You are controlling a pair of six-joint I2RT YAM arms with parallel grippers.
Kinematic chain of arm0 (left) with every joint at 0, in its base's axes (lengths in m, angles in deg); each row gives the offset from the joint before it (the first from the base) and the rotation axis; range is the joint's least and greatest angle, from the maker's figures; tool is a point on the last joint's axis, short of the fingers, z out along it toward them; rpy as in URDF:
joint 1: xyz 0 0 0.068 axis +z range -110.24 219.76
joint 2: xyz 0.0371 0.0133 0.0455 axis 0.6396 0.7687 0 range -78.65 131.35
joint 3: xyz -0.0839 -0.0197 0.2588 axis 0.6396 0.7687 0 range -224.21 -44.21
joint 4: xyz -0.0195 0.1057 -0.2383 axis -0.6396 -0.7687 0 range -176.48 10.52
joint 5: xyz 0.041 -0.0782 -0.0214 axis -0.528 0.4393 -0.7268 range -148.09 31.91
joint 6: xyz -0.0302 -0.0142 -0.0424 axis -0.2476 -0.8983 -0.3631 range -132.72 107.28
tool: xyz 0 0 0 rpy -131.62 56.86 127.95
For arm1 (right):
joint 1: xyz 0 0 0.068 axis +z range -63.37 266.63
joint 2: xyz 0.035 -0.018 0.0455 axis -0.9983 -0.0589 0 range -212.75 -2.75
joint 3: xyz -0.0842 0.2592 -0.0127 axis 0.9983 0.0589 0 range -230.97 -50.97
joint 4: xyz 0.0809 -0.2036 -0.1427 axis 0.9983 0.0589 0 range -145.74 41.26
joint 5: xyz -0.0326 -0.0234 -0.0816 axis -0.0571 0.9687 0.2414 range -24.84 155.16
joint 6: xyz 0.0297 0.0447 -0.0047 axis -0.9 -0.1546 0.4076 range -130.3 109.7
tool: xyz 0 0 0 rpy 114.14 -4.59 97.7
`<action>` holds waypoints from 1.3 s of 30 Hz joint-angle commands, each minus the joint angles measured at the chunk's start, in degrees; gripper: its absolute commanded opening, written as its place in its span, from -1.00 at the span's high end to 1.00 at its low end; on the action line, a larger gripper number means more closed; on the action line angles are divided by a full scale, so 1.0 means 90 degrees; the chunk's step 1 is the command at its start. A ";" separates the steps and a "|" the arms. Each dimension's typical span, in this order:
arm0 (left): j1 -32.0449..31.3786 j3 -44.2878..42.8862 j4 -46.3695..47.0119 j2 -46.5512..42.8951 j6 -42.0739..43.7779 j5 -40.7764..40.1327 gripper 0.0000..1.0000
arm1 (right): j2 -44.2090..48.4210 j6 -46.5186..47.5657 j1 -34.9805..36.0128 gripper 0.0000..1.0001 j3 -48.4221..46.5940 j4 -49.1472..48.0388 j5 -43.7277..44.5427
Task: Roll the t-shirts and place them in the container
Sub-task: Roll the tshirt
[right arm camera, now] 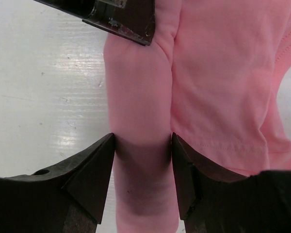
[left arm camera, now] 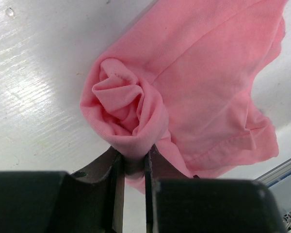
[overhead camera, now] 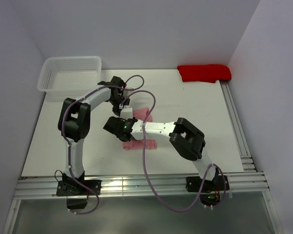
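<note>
The salmon-pink t-shirt (overhead camera: 139, 145) lies partly rolled at mid-table, mostly hidden under both arms in the top view. In the left wrist view its rolled end (left arm camera: 128, 109) shows a spiral, and my left gripper (left arm camera: 134, 162) is shut on that end. In the right wrist view the roll (right arm camera: 140, 97) runs away from the camera and my right gripper (right arm camera: 143, 145) is part open around its middle, one finger on each side. The left gripper's fingers (right arm camera: 121, 19) show at the roll's far end. The flat, unrolled part of the shirt (right arm camera: 223, 73) lies to the right of the roll.
A white mesh basket (overhead camera: 71, 73) stands at the back left. A folded red cloth (overhead camera: 204, 73) lies at the back right. Metal rails (overhead camera: 237, 126) run along the right and near table edges.
</note>
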 commanded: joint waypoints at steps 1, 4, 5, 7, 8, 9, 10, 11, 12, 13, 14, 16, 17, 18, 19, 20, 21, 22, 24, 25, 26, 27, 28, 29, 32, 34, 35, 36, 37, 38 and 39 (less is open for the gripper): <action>-0.0078 -0.0181 0.0156 0.0148 0.0013 -0.0219 0.63 | 0.0094 -0.0118 0.0061 -0.14 -0.0244 0.0313 0.0466; -0.0078 -0.0200 0.0166 0.0167 0.0003 -0.0219 0.63 | 0.0182 -0.0020 0.0119 -0.15 -0.0429 0.0431 0.0583; -0.0078 -0.0200 0.0166 0.0168 0.0003 -0.0219 0.63 | 0.0173 0.0047 0.0129 -0.15 -0.0536 0.0441 0.0603; -0.0088 -0.0229 0.0146 0.0197 -0.0007 -0.0228 0.63 | 0.0076 0.0116 0.0149 -0.15 -0.0634 0.0479 0.0574; -0.0088 -0.0239 0.0146 0.0197 -0.0017 -0.0219 0.63 | 0.0027 0.0126 0.0149 -0.15 -0.0770 0.0518 0.0574; -0.0088 -0.0239 0.0156 0.0206 -0.0017 -0.0219 0.62 | -0.0032 0.0136 0.0158 -0.15 -0.0829 0.0616 0.0574; -0.0088 -0.0239 0.0137 0.0207 -0.0017 -0.0228 0.63 | -0.0129 0.0126 0.0149 -0.15 -0.0878 0.0636 0.0583; -0.0097 -0.0239 0.0137 0.0216 -0.0007 -0.0238 0.62 | -0.0169 0.0136 0.0158 -0.15 -0.0917 0.0636 0.0574; -0.0097 -0.0249 0.0146 0.0207 -0.0007 -0.0248 0.62 | -0.0198 0.0117 0.0149 -0.15 -0.0927 0.0636 0.0564; -0.0097 -0.0259 0.0127 0.0207 0.0003 -0.0238 0.62 | -0.0247 0.0126 0.0158 -0.15 -0.0947 0.0636 0.0544; -0.0097 -0.0268 0.0136 0.0216 -0.0007 -0.0238 0.62 | -0.0266 0.0136 0.0149 -0.15 -0.0947 0.0617 0.0535; -0.0097 -0.0268 0.0127 0.0236 -0.0007 -0.0248 0.61 | -0.0325 0.0136 0.0158 -0.15 -0.0947 0.0539 0.0496; -0.0107 -0.0268 0.0117 0.0236 -0.0017 -0.0258 0.61 | -0.0354 0.0155 0.0149 -0.15 -0.0957 0.0529 0.0476; -0.0107 -0.0288 0.0117 0.0246 -0.0017 -0.0248 0.61 | -0.0432 0.0165 0.0158 -0.16 -0.0986 0.0529 0.0466; -0.0117 -0.0298 0.0117 0.0246 -0.0017 -0.0258 0.61 | -0.0471 0.0185 0.0158 -0.16 -0.1015 0.0519 0.0447; -0.0117 -0.0298 0.0117 0.0246 -0.0017 -0.0258 0.61 | -0.0520 0.0204 0.0149 -0.16 -0.1025 0.0509 0.0408; -0.0117 -0.0317 0.0117 0.0236 -0.0017 -0.0267 0.60 | -0.0607 0.0204 0.0139 -0.16 -0.1035 0.0509 0.0369; -0.0127 -0.0327 0.0107 0.0246 -0.0017 -0.0267 0.59 | -0.0647 0.0204 0.0139 -0.16 -0.1054 0.0538 0.0339; -0.0127 -0.0356 0.0068 0.0246 -0.0007 -0.0267 0.58 | -0.0735 0.0127 0.0129 -0.16 -0.1025 0.0558 0.0271; -0.0127 -0.0356 0.0078 0.0255 -0.0017 -0.0277 0.57 | -0.0745 0.0107 0.0129 -0.16 -0.0967 0.0577 0.0251; -0.0117 -0.0395 0.0068 0.0255 0.0003 -0.0277 0.56 | -0.0745 -0.0009 0.0129 -0.16 -0.0928 0.0616 0.0222; -0.0127 -0.0415 0.0039 0.0265 0.0003 -0.0268 0.53 | -0.0774 -0.0097 0.0139 -0.16 -0.0908 0.0762 0.0222; -0.0127 -0.0444 0.0029 0.0265 -0.0007 -0.0258 0.50 | -0.0803 -0.0263 0.0129 -0.16 -0.0898 0.0879 0.0241; -0.0117 -0.0483 0.0029 0.0265 -0.0007 -0.0248 0.45 | -0.0813 -0.0342 0.0139 -0.16 -0.0898 0.0987 0.0232; -0.0127 -0.0629 -0.0010 0.0236 0.0013 -0.0170 0.17 | -0.0901 -0.0635 0.0129 -0.16 -0.0889 0.1368 0.0222; -0.0127 -0.0756 -0.0098 0.0236 0.0042 -0.0073 -0.07 | -0.0940 -0.0723 0.0139 -0.16 -0.0821 0.1456 0.0125; -0.0117 -0.0892 -0.0117 0.0246 0.0052 -0.0043 -0.18 | -0.0960 -0.0743 0.0129 -0.16 -0.0810 0.1456 0.0095; -0.0127 -0.0971 -0.0185 0.0246 0.0052 -0.0014 -0.23 | -0.0970 -0.0753 0.0129 -0.16 -0.0781 0.1456 0.0037; -0.0117 -0.1049 -0.0224 0.0246 0.0071 0.0015 -0.27 | -0.0979 -0.0811 0.0139 -0.16 -0.0752 0.1456 0.0036; -0.0117 -0.1214 -0.0273 0.0255 0.0090 0.0083 -0.34 | -0.0989 -0.0821 0.0139 -0.16 -0.0723 0.1476 0.0036; -0.0107 -0.1283 -0.0303 0.0255 0.0100 0.0123 -0.38 | -0.0980 -0.0850 0.0129 -0.15 -0.0693 0.1457 0.0027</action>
